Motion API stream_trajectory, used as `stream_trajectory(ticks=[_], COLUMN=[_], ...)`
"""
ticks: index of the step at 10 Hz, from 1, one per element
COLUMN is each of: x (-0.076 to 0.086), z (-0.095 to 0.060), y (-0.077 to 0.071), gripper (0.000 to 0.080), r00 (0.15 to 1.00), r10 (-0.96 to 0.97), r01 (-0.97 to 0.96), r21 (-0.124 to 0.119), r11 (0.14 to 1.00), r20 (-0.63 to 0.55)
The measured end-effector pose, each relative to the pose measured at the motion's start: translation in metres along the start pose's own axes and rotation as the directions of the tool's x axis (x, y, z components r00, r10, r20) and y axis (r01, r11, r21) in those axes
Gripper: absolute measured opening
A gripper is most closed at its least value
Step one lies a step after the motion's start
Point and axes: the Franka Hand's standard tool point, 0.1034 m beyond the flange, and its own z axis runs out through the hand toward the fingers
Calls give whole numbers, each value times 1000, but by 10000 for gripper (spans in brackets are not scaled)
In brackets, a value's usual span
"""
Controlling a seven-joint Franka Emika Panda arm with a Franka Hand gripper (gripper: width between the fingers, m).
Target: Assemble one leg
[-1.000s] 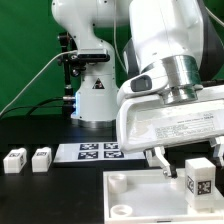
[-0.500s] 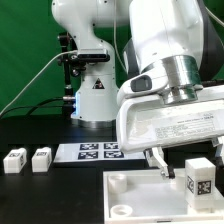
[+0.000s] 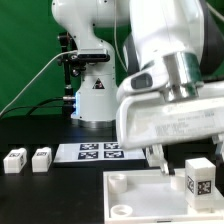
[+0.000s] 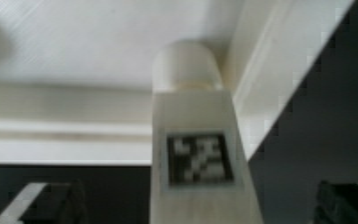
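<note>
One leg, a small white block with a square tag, stands upright on the white panel near its corner at the exterior view's right. My gripper hangs just above it, open, and one dark finger shows beside the leg. In the wrist view the leg runs down to the panel. There my gripper straddles the leg with both fingertips well apart from its sides. Two more legs lie on the black table at the left.
The marker board lies flat behind the panel, between the loose legs and my hand. The arm's white base stands at the back, with a cable trailing to its left.
My jaws have spread wider off the upright leg, and the hand has shifted slightly, now blurred. The leg stays standing on the panel.
</note>
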Motion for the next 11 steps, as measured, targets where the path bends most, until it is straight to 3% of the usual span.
stream_trajectory(ticks=[2,4,6,7,9,11], x=[7,15,8,16,6,6], z=[-14,-4,6,13,12,13], y=[-7,-10,-7,-1,0,0], gripper=[649,649,649,649,649,649], r00=[982,920,848,870,877,877], r10=[21,43,24,18,17,17], r01=[-28,-71,-66,-56,-51,-51], r21=[35,56,61,62,59,59], r11=[999,996,996,997,997,997], r20=[188,389,530,493,480,481])
